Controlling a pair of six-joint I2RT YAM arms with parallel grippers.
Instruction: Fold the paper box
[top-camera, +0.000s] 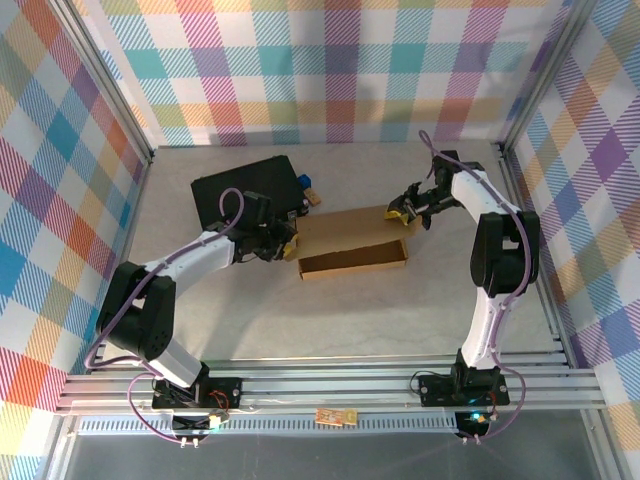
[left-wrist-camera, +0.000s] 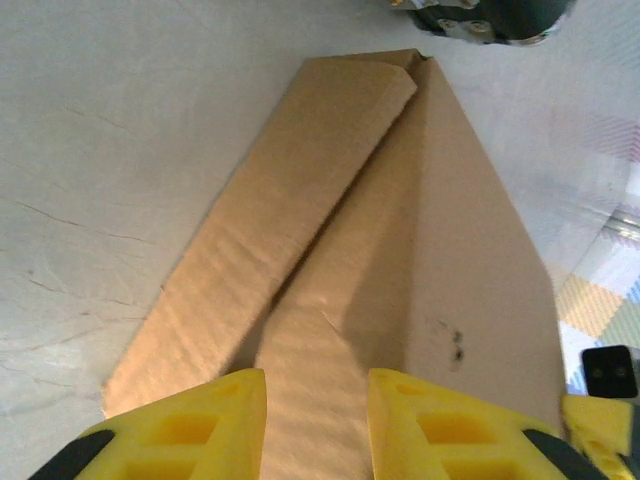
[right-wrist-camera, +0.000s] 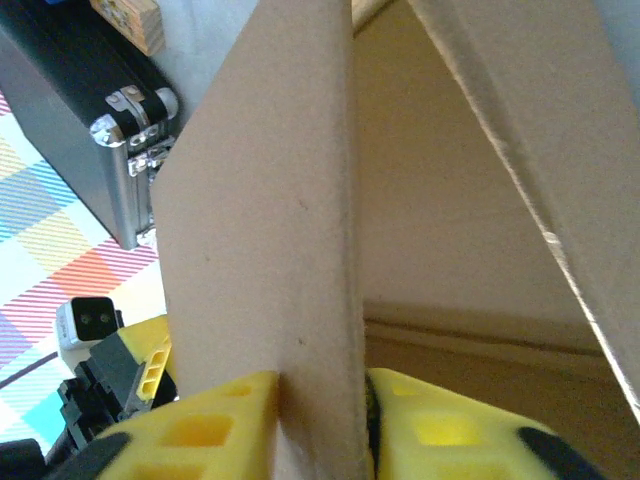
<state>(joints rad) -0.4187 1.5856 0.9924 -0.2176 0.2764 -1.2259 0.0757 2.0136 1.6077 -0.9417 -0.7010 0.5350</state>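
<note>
Opening around an upright flap of the box (top-camera: 352, 238), the right end effector (right-wrist-camera: 320, 415) does not pinch the cardboard; the left end effector (left-wrist-camera: 317, 420) straddles the opposite end, its grip unclear.

2 black-and-white arms (top-camera: 185, 262), purple cables (top-camera: 232, 200), yellow fingers (left-wrist-camera: 190, 430)

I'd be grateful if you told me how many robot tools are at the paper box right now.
2. The left tool is at the left end of the paper box. The right tool is at its far right corner, with a cardboard panel between its fingers.
</note>
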